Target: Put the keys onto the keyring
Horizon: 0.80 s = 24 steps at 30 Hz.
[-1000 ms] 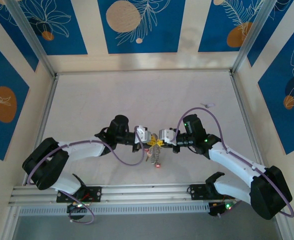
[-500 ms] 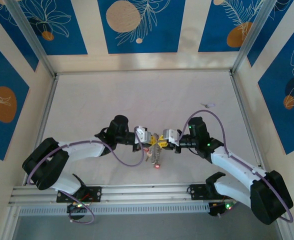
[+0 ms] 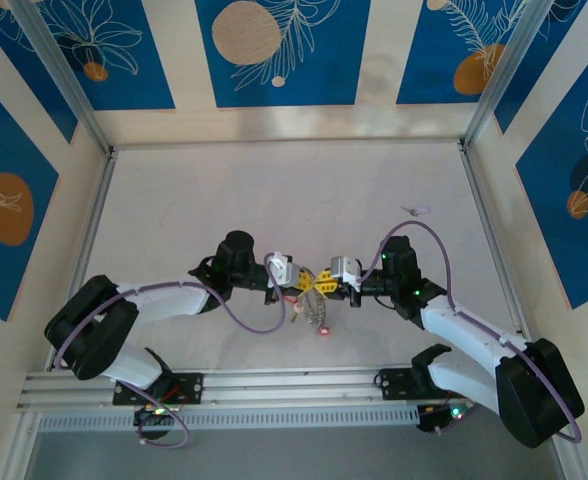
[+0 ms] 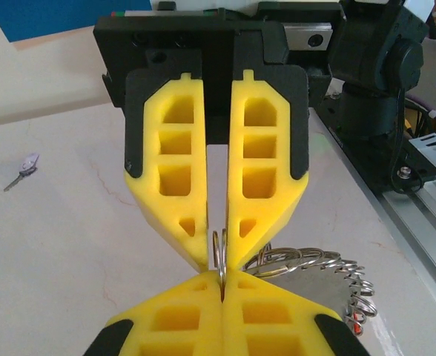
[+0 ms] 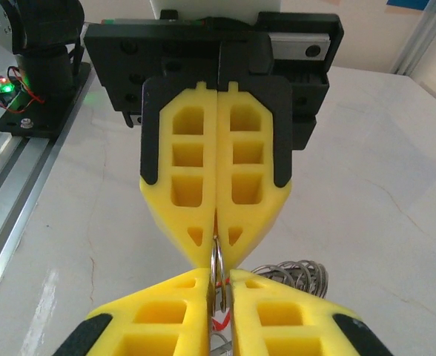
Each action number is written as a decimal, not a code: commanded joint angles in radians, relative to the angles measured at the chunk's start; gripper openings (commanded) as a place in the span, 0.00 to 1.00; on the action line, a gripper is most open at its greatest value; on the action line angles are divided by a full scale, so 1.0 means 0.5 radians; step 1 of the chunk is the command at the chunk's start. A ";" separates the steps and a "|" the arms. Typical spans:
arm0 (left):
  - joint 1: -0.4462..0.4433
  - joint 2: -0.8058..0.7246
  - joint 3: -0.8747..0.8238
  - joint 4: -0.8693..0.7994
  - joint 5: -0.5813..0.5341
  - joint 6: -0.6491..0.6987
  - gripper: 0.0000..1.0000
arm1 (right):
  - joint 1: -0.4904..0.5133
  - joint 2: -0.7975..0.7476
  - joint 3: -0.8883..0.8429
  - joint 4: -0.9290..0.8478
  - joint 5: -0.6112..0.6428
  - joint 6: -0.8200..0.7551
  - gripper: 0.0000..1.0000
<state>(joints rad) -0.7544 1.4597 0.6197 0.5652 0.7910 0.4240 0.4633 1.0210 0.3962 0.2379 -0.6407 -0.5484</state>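
Observation:
The keyring (image 3: 309, 306), a grey toothed ring (image 4: 316, 280), hangs between the two arms just above the table. A small wire ring (image 4: 219, 251) stands at its top edge. My left gripper (image 4: 222, 279) is shut on that wire ring from one side. My right gripper (image 5: 218, 277) pinches the same wire ring (image 5: 218, 261) from the other side, jaws a wire's width apart. The tips of both grippers meet nose to nose. Below the keyring dangles a red-tagged key (image 3: 324, 330), and its tag (image 5: 219, 324) shows between my right fingers. A loose small key (image 3: 414, 210) lies far right.
The loose key (image 4: 24, 169) rests on bare white tabletop beyond the grippers. An aluminium rail (image 3: 274, 385) runs along the near edge by the arm bases. Patterned walls (image 3: 274, 110) close the table on three sides.
The right arm has drawn back slightly to the right and its jaws have parted a little. The hanging keyring and red key have swung rightward. The left arm has stayed put.

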 commanded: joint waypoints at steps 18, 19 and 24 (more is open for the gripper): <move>-0.126 0.010 0.301 -0.581 -0.293 0.294 0.08 | 0.110 -0.014 0.222 -0.437 0.253 -0.192 0.00; -0.129 0.010 0.298 -0.575 -0.295 0.296 0.05 | 0.111 -0.014 0.225 -0.428 0.249 -0.187 0.00; -0.130 -0.002 0.283 -0.593 -0.371 0.315 0.00 | 0.106 -0.017 0.214 -0.349 0.194 -0.164 0.00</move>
<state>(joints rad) -0.7937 1.4597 0.7376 0.3126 0.6388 0.5434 0.4927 1.0237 0.4713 0.0467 -0.4885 -0.6220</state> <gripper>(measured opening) 0.040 0.064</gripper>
